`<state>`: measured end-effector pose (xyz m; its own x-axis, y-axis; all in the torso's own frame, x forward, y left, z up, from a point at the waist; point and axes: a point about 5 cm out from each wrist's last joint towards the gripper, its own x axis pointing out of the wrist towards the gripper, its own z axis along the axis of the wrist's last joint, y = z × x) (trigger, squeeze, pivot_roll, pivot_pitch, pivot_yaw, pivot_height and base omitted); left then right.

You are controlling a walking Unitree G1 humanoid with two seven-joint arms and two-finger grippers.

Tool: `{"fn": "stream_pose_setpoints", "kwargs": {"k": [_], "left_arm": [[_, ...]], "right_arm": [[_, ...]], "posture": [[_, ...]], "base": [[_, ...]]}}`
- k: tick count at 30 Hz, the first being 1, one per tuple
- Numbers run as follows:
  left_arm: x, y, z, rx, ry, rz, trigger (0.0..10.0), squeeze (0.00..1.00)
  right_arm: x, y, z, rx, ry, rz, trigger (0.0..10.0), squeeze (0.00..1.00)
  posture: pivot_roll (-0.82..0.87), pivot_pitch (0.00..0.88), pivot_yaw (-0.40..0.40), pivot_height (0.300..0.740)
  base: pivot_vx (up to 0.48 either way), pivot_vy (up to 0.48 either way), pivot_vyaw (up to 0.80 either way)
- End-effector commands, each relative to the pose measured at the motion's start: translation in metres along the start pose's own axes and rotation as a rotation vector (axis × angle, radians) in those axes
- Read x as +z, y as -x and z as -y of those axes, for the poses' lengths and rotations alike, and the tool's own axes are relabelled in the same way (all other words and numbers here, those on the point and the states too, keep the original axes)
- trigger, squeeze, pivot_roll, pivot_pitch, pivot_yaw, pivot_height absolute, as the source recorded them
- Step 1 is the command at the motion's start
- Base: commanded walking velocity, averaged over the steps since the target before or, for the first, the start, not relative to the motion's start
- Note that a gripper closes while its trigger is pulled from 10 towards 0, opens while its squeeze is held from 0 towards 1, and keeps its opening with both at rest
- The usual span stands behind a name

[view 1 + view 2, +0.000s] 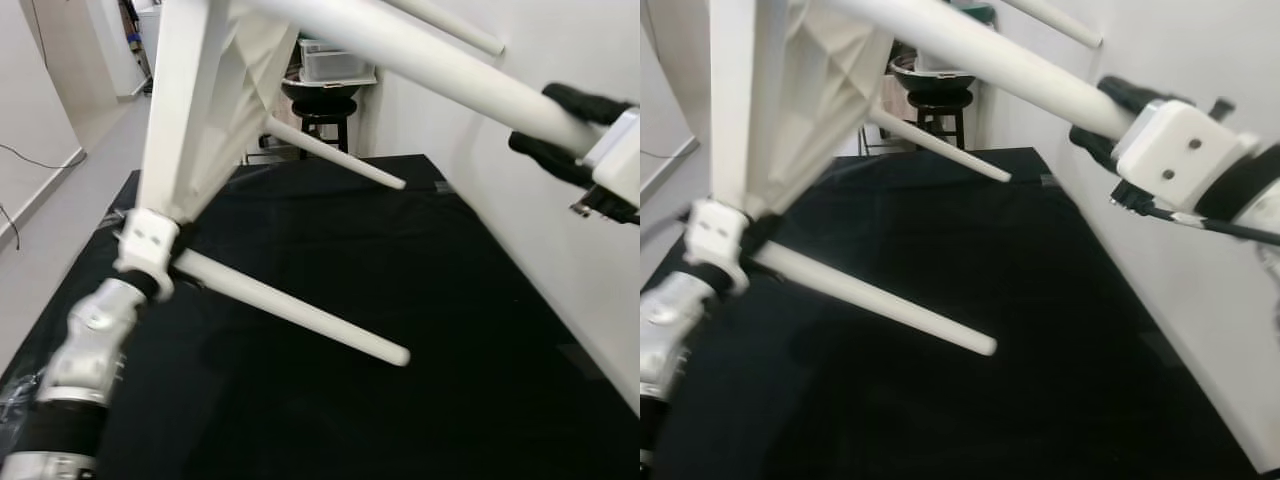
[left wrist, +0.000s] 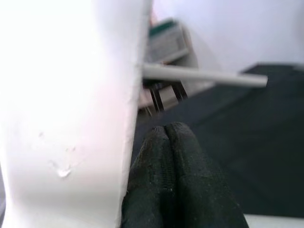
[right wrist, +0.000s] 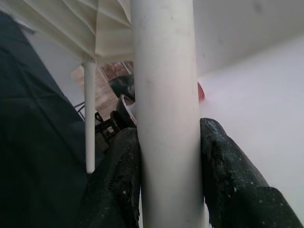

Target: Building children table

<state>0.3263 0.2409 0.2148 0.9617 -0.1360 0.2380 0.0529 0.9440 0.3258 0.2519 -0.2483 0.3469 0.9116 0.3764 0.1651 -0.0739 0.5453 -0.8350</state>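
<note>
- The white children's table (image 1: 205,110) is held up on its side above the black-covered bench (image 1: 400,290), its top facing the robot's left and its legs pointing out to the right
- The right gripper (image 3: 167,156) grips one upper leg (image 1: 430,60) near its free end; in the right wrist view the two black fingers (image 3: 118,180) press on either side of the round white tube
- The left gripper (image 2: 166,142) sits at the table's lower corner (beside the white edge), and its fingers look pressed together tip to tip, next to the panel rather than around it; whether they pinch anything I cannot tell for sure
- A lower leg (image 1: 300,312) slants out over the black cloth from just beside the left wrist, its end free in the air
- Another leg (image 1: 335,152) farther back points out to the right over the bench
- Beyond the bench stands a dark stool (image 1: 323,112) with a clear plastic box (image 1: 333,62) above it, against a white wall (image 1: 560,230)
</note>
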Motion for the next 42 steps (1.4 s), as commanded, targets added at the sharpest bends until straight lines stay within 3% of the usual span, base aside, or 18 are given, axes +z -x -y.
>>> {"fn": "stream_pose_setpoints", "kwargs": {"k": [1, 2, 4, 8, 9, 10, 12, 14, 16, 26, 29, 30, 32, 34, 35, 36, 37, 42], "left_arm": [[-0.019, 0.023, -0.058, 0.245, 0.008, -0.133, 10.0, 0.0], [-0.005, 0.019, -0.061, 0.235, -0.011, -0.089, 10.0, 0.0], [-0.005, 0.019, -0.061, 0.235, -0.011, -0.089, 10.0, 0.0], [0.062, 0.0, -0.072, 0.189, -0.068, 0.12, 10.0, 0.0], [0.062, 0.0, -0.072, 0.189, -0.068, 0.12, 10.0, 0.0], [0.07, -0.002, -0.069, 0.172, -0.074, 0.145, 10.0, 0.0], [0.07, -0.002, -0.069, 0.172, -0.074, 0.145, 10.0, 0.0], [0.075, -0.005, -0.061, 0.136, -0.072, 0.164, 10.0, 0.0], [0.077, -0.007, -0.054, 0.103, -0.071, 0.167, 10.0, 0.0], [0.071, -0.008, -0.03, 0.025, -0.035, 0.137, 10.0, 0.0], [0.06, -0.007, -0.007, -0.023, 0.013, 0.105, 10.0, 0.0], [0.06, -0.007, -0.007, -0.023, 0.013, 0.105, 10.0, 0.0], [0.053, -0.007, 0.005, -0.05, 0.033, 0.086, 10.0, 0.0], [0.05, -0.006, 0.011, -0.063, 0.044, 0.077, 10.0, 0.0], [0.046, -0.005, 0.017, -0.079, 0.058, 0.068, 10.0, 0.93], [0.046, -0.005, 0.017, -0.079, 0.058, 0.068, 10.0, 0.93], [0.042, -0.004, 0.025, -0.102, 0.08, 0.058, 10.0, 1.0], [0.023, 0.005, 0.049, -0.144, 0.156, -0.002, 10.0, 1.0]], "right_arm": [[-0.057, 0.012, 0.001, -0.086, -0.144, -0.335, 0.0, 0.0], [-0.065, 0.008, -0.022, -0.054, -0.238, -0.355, 0.0, 0.0], [-0.065, 0.008, -0.022, -0.054, -0.238, -0.355, 0.0, 0.0], [-0.075, -0.02, -0.14, 0.145, -0.633, -0.384, 0.0, 0.0], [-0.075, -0.02, -0.14, 0.145, -0.633, -0.384, 0.0, 0.0], [-0.073, -0.025, -0.163, 0.172, -0.723, -0.398, 0.0, 0.0], [-0.073, -0.025, -0.163, 0.172, -0.723, -0.398, 0.0, 0.0], [-0.068, -0.035, -0.193, 0.18, -0.877, -0.437, 0.0, 0.0], [-0.06, -0.044, -0.212, 0.195, -0.959, -0.46, 0.0, 0.0], [-0.043, -0.053, -0.22, 0.217, -0.972, -0.442, 0.0, 0.0], [-0.041, -0.049, -0.223, 0.238, -0.955, -0.442, 0.0, 0.0], [-0.041, -0.049, -0.223, 0.238, -0.955, -0.442, 0.0, 0.0], [-0.037, -0.051, -0.222, 0.227, -0.942, -0.42, 9.6, 0.0], [-0.035, -0.052, -0.222, 0.224, -0.958, -0.405, 10.0, 0.0], [-0.033, -0.053, -0.22, 0.224, -0.97, -0.38, 10.0, 1.0], [-0.033, -0.053, -0.22, 0.224, -0.97, -0.38, 10.0, 1.0], [-0.033, -0.053, -0.217, 0.215, -0.978, -0.352, 10.0, 1.0], [-0.037, -0.042, -0.208, 0.18, -0.995, -0.279, 10.0, 1.0]], "posture": [[-0.04, 0.017, 0.047, 0.74], [-0.02, 0.012, 0.04, 0.74], [-0.02, 0.012, 0.04, 0.74], [0.01, 0.0, 0.028, 0.74], [0.01, 0.0, 0.028, 0.74], [0.02, 0.0, 0.027, 0.74], [0.02, 0.0, 0.027, 0.74], [0.02, 0.0, 0.028, 0.74], [0.03, 0.0, 0.028, 0.74], [0.03, 0.0, 0.028, 0.74], [-0.01, 0.003, 0.034, 0.74], [-0.01, 0.003, 0.034, 0.74], [-0.01, 0.003, 0.034, 0.74], [-0.01, 0.003, 0.034, 0.74], [-0.02, 0.008, 0.04, 0.74], [-0.02, 0.008, 0.04, 0.74], [-0.03, 0.014, 0.04, 0.74], [-0.05, 0.026, 0.041, 0.74]], "base": [[0.0, 0.0, 0.0], [0.0, 0.0, 0.0], [0.0, 0.0, 0.0], [0.0, 0.0, 0.0], [0.0, 0.0, 0.0], [0.0, 0.0, 0.0], [0.0, 0.0, 0.0], [0.0, 0.0, 0.0], [0.0, 0.0, 0.0], [0.0, 0.0, 0.0], [0.0, 0.0, 0.0], [0.0, 0.0, 0.0], [0.0, 0.0, 0.0], [0.0, 0.0, 0.0], [0.0, 0.0, 0.0], [0.0, 0.0, 0.0], [0.0, 0.0, 0.0], [0.0, 0.0, 0.0]]}}
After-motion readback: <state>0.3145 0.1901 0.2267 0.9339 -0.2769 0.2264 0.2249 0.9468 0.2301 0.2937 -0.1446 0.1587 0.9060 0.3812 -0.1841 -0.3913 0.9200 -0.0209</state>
